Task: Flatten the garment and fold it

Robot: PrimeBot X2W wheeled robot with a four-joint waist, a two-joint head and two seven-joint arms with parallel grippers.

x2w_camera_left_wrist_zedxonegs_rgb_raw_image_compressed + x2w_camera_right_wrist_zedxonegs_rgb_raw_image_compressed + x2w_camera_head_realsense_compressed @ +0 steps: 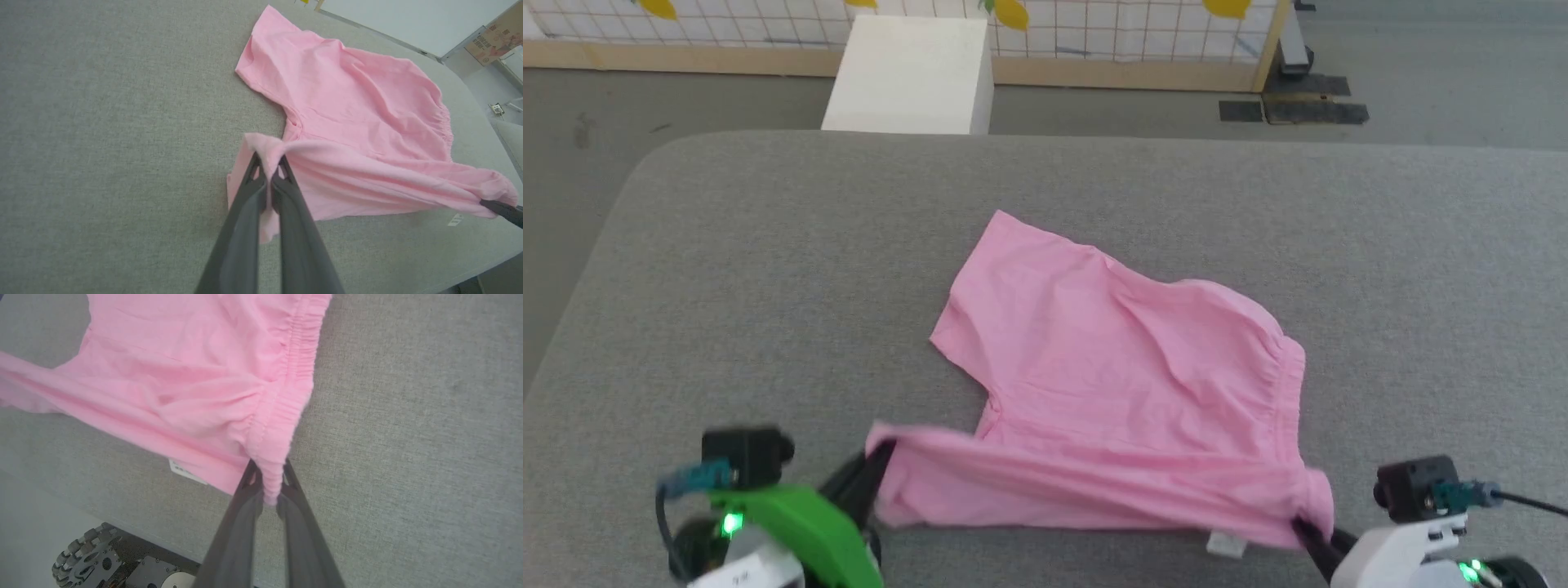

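Head view: garment (1127, 384) on grey table (768, 286)

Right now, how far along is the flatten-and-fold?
Done: left jaws and right jaws are each shut on a near corner of the pink shorts. In hand: the near edge is stretched between them, lifted off the grey fabric tabletop, with the white label tag showing below it. To do: the far part lies creased, so flattening is unfinished and no fold is made.
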